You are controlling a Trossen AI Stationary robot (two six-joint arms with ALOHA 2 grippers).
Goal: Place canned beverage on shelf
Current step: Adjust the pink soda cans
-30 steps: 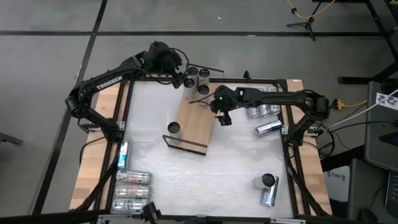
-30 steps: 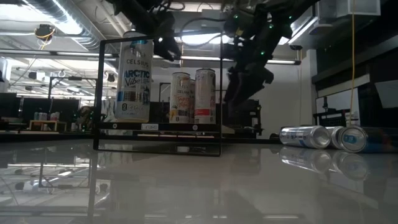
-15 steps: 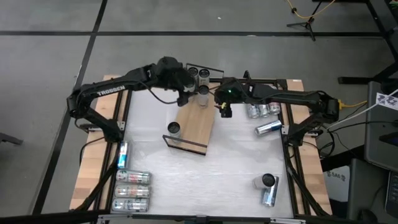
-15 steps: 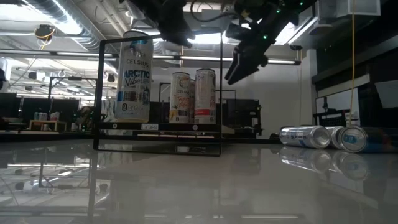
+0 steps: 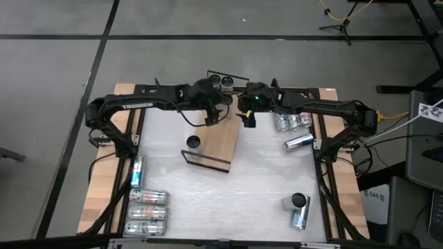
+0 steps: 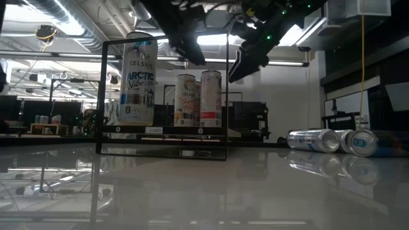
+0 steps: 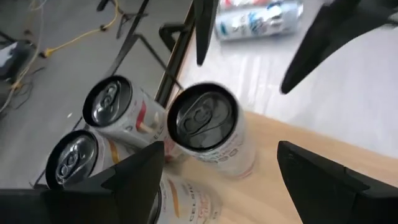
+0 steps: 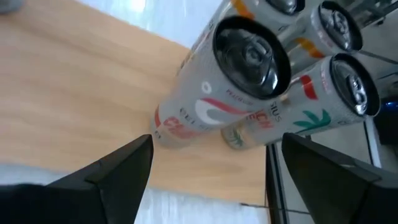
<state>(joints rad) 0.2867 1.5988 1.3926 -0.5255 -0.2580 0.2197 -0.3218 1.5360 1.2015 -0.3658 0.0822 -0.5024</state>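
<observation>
Shelf (image 5: 216, 142): light-wood board lying at an angle on the white table (image 5: 235, 194), black wire rail at each short end. Its far end sits by the table's back edge, near end toward the middle.

Cans on shelf: one upright can (image 5: 194, 142) at the near-left corner; in the low view it stands behind the near rail (image 6: 163, 96). A cluster of upright cans (image 5: 221, 83) stands at the far end, by the far rail.

Left gripper (image 5: 220, 111): raised over the far end of the shelf, just in front of the cluster. Fingers (image 7: 134, 180) spread wide, holding nothing. Left wrist view looks down on a can top (image 7: 204, 118) standing on the wood between and beyond the fingers, two more can tops beside it.

Right gripper (image 5: 248, 119): raised just off the shelf's far right corner, close to the left gripper, not touching it. Fingers (image 8: 118, 171) wide apart, empty. Right wrist view shows the nearest cluster can (image 8: 217, 93) ahead of the fingers, upright on the board, others behind it.

Low view: both grippers hang above the can tops, no contact visible.

Loose cans: three lying side by side at the back right (image 5: 293, 122), one lying nearer (image 5: 299, 142); two at front right (image 5: 298, 207); a row lying along the left edge (image 5: 145, 207).
</observation>
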